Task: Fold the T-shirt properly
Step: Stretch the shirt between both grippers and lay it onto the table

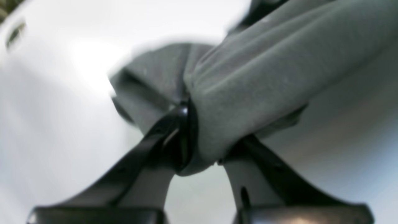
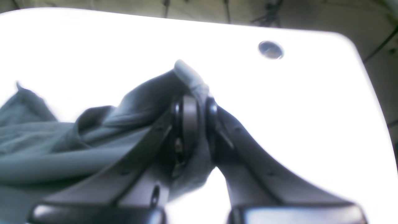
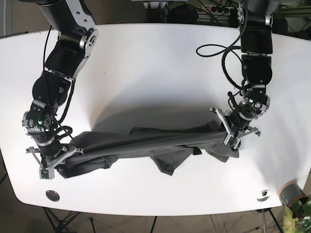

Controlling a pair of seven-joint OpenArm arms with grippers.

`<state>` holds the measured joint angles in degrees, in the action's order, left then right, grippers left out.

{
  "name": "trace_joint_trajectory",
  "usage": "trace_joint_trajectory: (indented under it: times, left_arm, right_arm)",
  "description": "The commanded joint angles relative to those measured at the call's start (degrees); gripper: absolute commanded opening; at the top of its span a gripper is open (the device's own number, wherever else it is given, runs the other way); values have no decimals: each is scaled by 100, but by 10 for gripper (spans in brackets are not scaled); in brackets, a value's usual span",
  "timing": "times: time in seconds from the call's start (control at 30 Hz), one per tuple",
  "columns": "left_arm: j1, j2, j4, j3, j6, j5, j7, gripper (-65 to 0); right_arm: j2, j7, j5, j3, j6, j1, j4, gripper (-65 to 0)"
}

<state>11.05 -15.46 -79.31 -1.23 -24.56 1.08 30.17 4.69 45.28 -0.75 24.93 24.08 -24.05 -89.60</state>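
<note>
Your left gripper is clamped on one end of the grey T-shirt, and your right gripper is pinched tight on the opposite end. You have the shirt stretched between them as a bunched band across the white table.

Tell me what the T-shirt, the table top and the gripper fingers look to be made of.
T-shirt: soft dark grey knit fabric, matte; it drapes and creases between both grippers. Table top: hard, smooth white surface, probably laminate or painted board; it shows soft glare in the wrist views. Left gripper and right gripper: fingers look like black moulded plastic with a slight sheen, though coated metal cannot be ruled out.
</note>
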Motion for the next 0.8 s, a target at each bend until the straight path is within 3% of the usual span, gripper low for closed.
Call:
trace_joint_trajectory:
  times: [0.0,0.13,0.47,0.5,0.67,0.73,0.77]
  left_arm:
    - [-19,-84,-118,-153,86,2,-121,-646]
    - [-388,-84,-293,-417,86,2,-121,-646]
    - [-1391,-58,-1216,-611,86,-7,-68,-642]
    - [-1470,-58,-1296,-619,86,-7,-68,-628]
    - [-1997,-32,-1691,-857,86,19,-103,-426]
    - [-2182,47,-1841,-1015,78,28,-138,-436]
    - [-2278,100,-1929,-1103,51,28,-200,-472]
  right_arm:
    - [72,-66,62,96,-47,71,-310,-626]
    - [-25,39,133,298,-38,599,-627,-626]
    - [-148,57,968,571,-38,2005,-1374,-626]
    - [-148,57,1073,571,-38,2146,-1435,-626]
    - [-262,13,1425,571,-38,2814,-1682,-626]
    - [-280,13,1451,571,-38,2999,-1708,-626]
    - [-297,-5,1460,571,-38,3113,-1734,-626]
